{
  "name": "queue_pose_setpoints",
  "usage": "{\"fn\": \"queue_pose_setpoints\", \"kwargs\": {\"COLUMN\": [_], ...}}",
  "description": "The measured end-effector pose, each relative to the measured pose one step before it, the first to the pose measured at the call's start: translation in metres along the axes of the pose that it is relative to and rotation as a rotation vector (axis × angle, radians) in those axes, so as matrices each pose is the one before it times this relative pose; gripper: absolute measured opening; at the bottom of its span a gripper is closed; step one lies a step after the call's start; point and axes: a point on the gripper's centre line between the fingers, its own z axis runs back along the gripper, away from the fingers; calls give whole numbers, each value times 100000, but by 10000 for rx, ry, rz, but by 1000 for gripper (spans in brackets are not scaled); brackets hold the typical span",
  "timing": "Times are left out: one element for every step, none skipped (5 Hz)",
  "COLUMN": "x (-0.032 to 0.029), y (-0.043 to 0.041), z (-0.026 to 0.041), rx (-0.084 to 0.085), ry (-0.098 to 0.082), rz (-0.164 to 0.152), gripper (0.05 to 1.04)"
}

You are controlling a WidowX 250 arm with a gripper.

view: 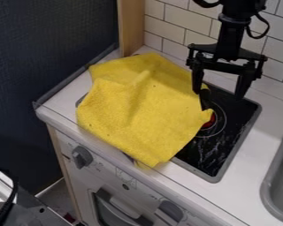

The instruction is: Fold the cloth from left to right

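The pincer (219,93) is hanging open at the rear of the stove (236,118). The cloth (135,112) is lying toward its 8 o'clock, the long axis running roughly 11 to 5.

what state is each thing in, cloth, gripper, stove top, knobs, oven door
yellow cloth: spread out but rumpled, not folded in half
gripper: open, at the cloth's far right side
stove top: partly covered by the cloth, whitish streaks on the bare black part
knobs: setting can't be made out
oven door: looks shut
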Motion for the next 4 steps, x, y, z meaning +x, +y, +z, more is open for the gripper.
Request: {"fn": "queue_pose_setpoints", "kwargs": {"x": [-330,-92,581,221], "y": [296,2560,3986,4447], "z": [-1431,-712,1437,1057], "rx": [204,30,-96,-357], "ry": [411,334,-270,-142], "rz": [69,606,1028,995], "gripper": [1000,1001,1001,1001]}}
